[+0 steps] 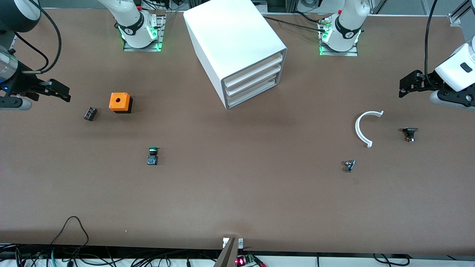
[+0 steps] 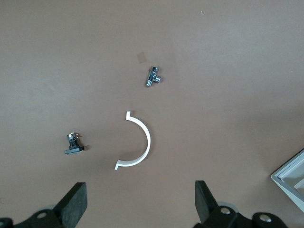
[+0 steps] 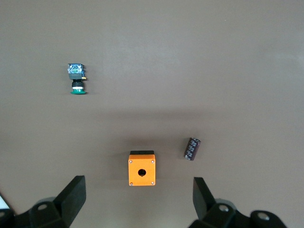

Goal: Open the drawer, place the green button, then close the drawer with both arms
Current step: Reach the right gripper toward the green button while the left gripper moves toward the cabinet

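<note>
Bare table in front of drawer (image 1: 253, 95); button (image 1: 152, 155) unobstructed.

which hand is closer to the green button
Right. The right hand hangs open at the button's end of the table; the left hand waits open at the other end.

My two arms are white and rounded, each with a black ring at the joint just above its base. The bases sit on grey metal plates and glow green along the lower edge, at the top of the frame. My left pincer (image 1: 408, 84), at the right edge, is black under a white block with a small dark oval mark. My right pincer (image 1: 59, 91), at the left edge, is black too, with a silvery cylinder and a tiny blue light. Black cables loop along both wrists. Small round holes pierce my black fingers (image 2: 76, 202).
</note>
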